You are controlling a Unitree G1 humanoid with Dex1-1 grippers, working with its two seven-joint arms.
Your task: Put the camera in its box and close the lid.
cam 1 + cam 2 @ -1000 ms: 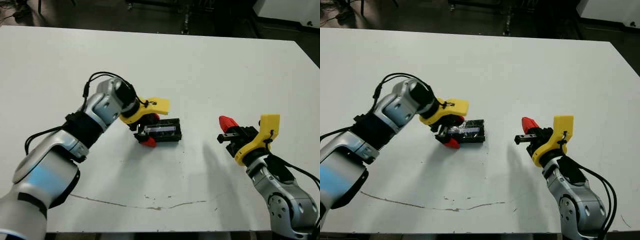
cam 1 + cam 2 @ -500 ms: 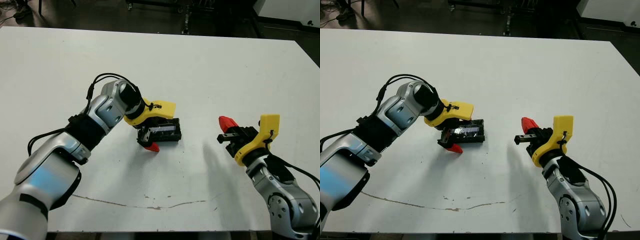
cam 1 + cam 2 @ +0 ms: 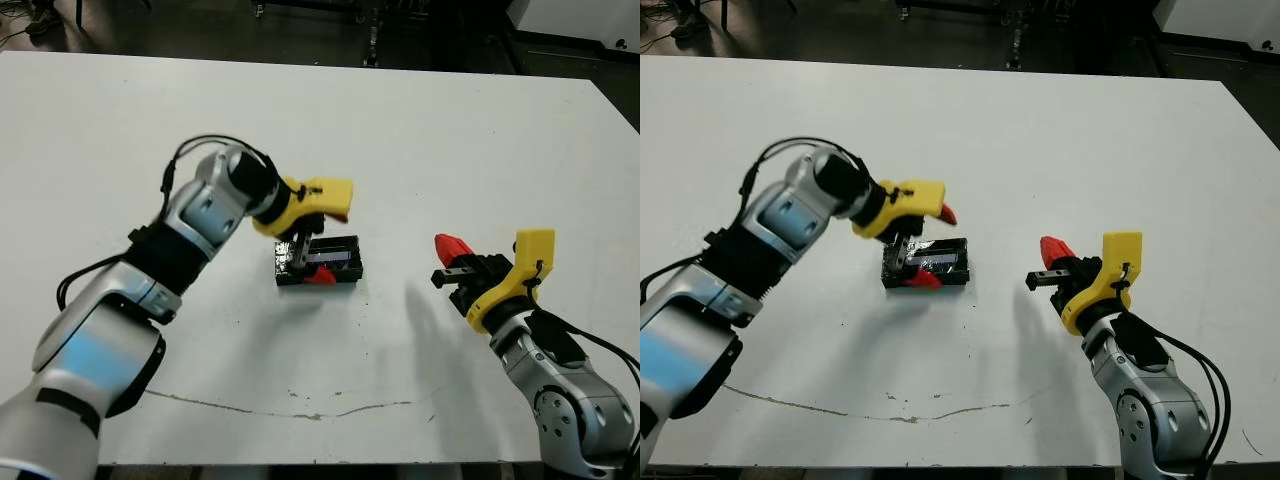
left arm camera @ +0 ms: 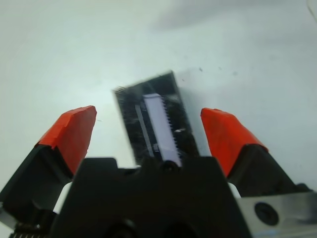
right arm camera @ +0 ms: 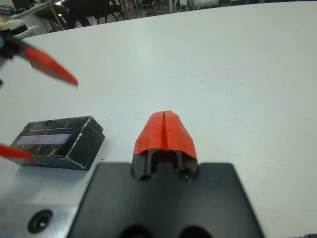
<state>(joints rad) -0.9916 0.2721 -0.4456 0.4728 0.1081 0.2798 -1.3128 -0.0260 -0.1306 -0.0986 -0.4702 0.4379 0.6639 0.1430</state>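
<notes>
Evidently closing stage: lid [image 4: 154,118] lay on box [image 5: 79,151], mid-table [image 3: 420,130]; camera unseen.
Left gripper [image 4: 148,134] spread wide above it, empty; right gripper [image 5: 165,131] pinched together, empty, well apart. Next: lift left gripper clear.

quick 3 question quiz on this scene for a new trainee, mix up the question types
1. True or false: the left pincer is clamped shut on the lid.
2. Multiple choice: where is the right pincer? A) pressing on the lid B) apart from the box, fingers together C) holding the camera
3. Fill in: the lid has a pale ____ along its middle.

Key
1. False. Its red fingertips are spread wide, one to each side of the lid, with gaps showing.
2. B. It sits to the right of the closed box, touching nothing.
3. Strip.
</notes>
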